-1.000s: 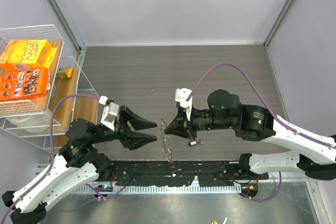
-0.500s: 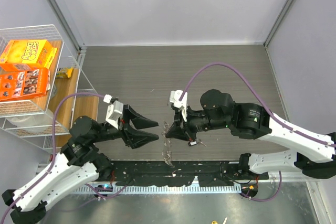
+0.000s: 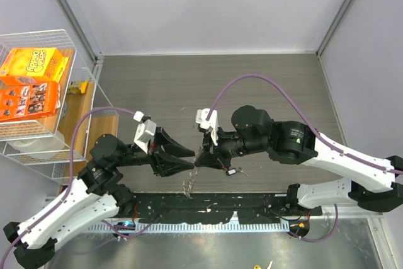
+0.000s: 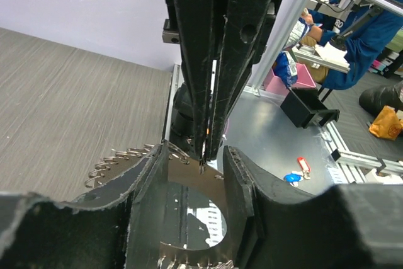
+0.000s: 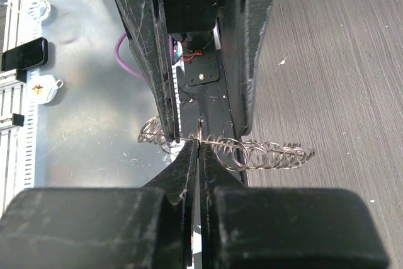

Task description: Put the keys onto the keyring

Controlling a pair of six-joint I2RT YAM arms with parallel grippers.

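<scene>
Silvery and wound in small coils, the keyring (image 5: 252, 154) hangs above the counter's (image 3: 271, 80) near edge, clamped by its thin wire in my right pincer (image 5: 198, 146). My left pincer (image 4: 192, 155) stands apart, straddling that spot. I'd close it gently on the ring beside the right tips, which crowd the gap. A loose black-headed key (image 3: 232, 171) lies beneath the right arm. Cereal boxes (image 3: 31, 83) sit beyond the counter's left edge.
</scene>
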